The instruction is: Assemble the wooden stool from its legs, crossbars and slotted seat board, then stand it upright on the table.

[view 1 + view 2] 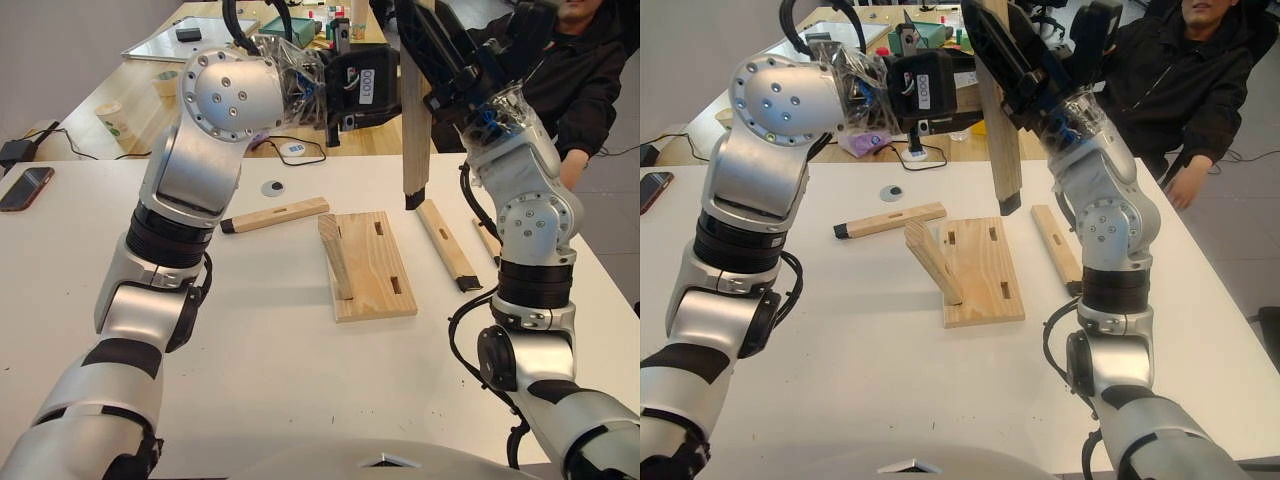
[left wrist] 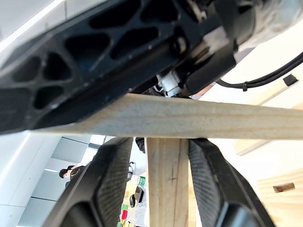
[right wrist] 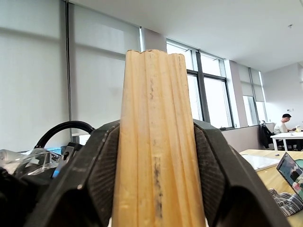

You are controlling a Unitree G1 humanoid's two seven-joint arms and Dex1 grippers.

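The slotted seat board (image 1: 372, 265) lies flat mid-table, with one wooden leg (image 1: 335, 255) leaning in a slot at its left side. My right gripper (image 1: 440, 70) is raised above the board's far edge and shut on a leg (image 1: 415, 130) that hangs upright, its black-tipped end (image 1: 414, 198) well above the table. My left gripper (image 2: 165, 146) is level with it and shut on a short crossbar (image 2: 166, 189), whose end meets the side of that leg (image 2: 189, 116). Loose legs lie left (image 1: 275, 215) and right (image 1: 447, 243) of the board.
Another wooden piece (image 1: 487, 240) lies near the right arm. A grey disc (image 1: 273, 187) and a cable (image 1: 300, 150) lie at the back of the table, a phone (image 1: 25, 187) at its left edge. A person in black (image 1: 590, 70) sits behind.
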